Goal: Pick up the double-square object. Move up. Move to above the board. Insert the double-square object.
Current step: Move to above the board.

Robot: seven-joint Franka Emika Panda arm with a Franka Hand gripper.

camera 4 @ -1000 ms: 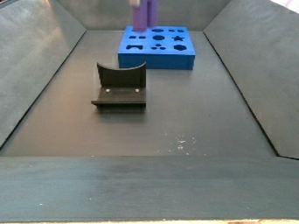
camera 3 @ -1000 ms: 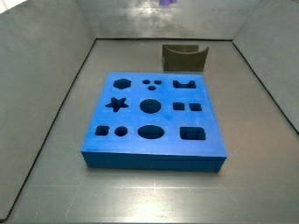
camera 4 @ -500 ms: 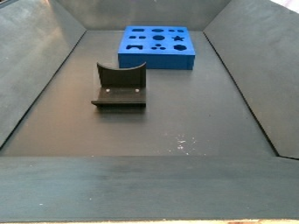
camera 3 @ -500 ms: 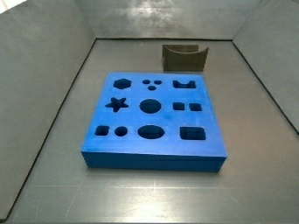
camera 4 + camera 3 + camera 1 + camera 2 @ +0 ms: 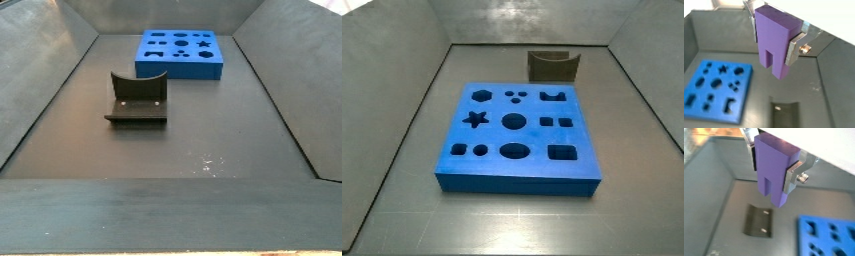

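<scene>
So the biggest thing is the large flat blue rectangular board (image 5: 519,135) with dark cut-out holes (star, circles, squares, ovals), lying flat on the dark grey floor (image 5: 201,150) of the walled bin. All its holes look empty in both side views. Next is the dark L-shaped bracket on a base plate, the fixture (image 5: 136,99), standing on the floor near the board but not touching it.

Neither side view shows the arm. The tool (image 5: 774,37) only shows up in both wrist views, high above the floor, with the board and fixture far below it. Its flat silver fingers (image 5: 794,174) are pinching the tall, narrow, light purple matte block (image 5: 775,42) from both sides. The block hangs upright, and its lower end is split by a slot into two prongs.
</scene>
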